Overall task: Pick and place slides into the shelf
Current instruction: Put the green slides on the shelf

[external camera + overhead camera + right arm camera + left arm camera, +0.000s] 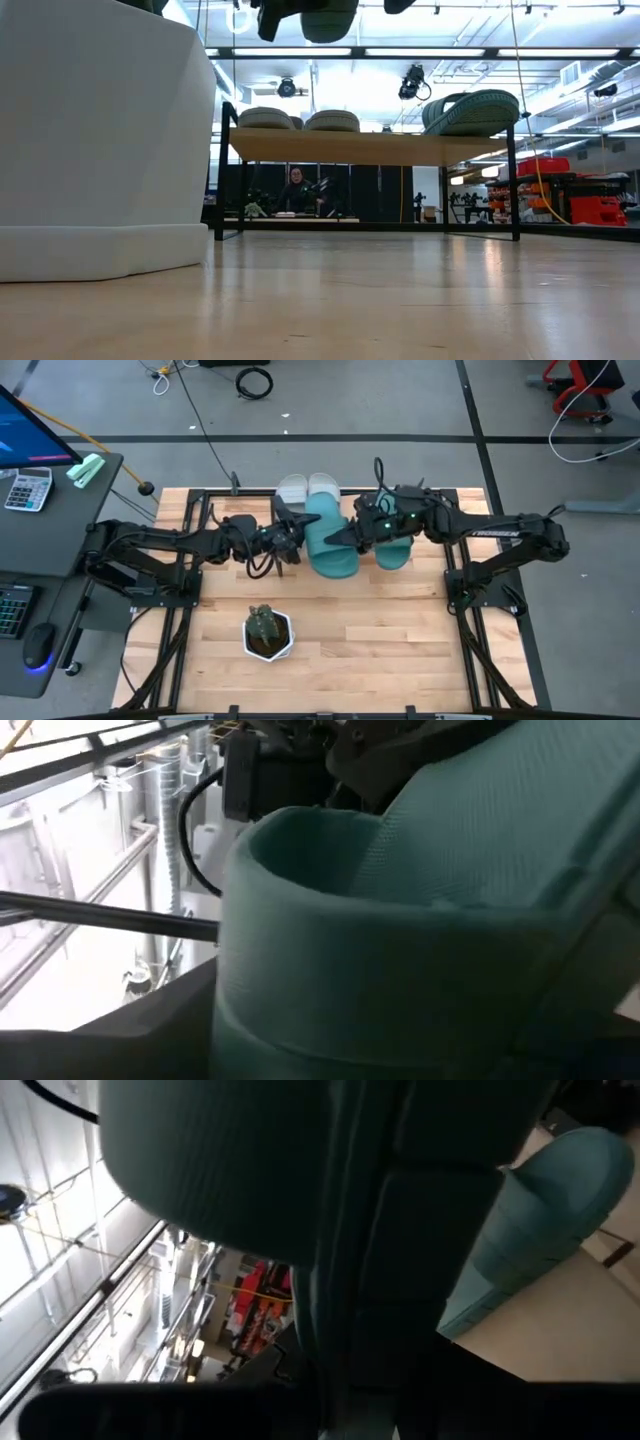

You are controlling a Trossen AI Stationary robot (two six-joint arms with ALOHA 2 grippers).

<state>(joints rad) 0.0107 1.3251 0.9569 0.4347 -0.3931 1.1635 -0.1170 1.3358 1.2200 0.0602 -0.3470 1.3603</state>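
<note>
**Holding a green slide up over the shelf**

Hanging in the air over the middle of the low wooden shelf with thin black legs was one teal green rubbery slide. In the high view the left tool came in from the left and pinched this slide at its left edge, with its fingers pressed close on the rubber. The left wrist view was filled by the ribbed green sole of that slide.

The right tool came in from the right and sat at the right side of the same slide. Its fingers were spread wide. I could not tell if they touched the slide. The right wrist view showed the thick green strap very near.

The second teal green slide lay on the shelf, just to the right of the lifted one and partly under the right arm. In the low view it rested at the right end of the shelf board.

The two light grey rubbery slides lay side by side at the back of the shelf, behind the lifted one. In the low view they sat at the left part of the board.

A small green plant in a white pot stood on the wooden desk, near the front and well apart from the shelf. A person sat far behind, seen under the shelf.
</note>
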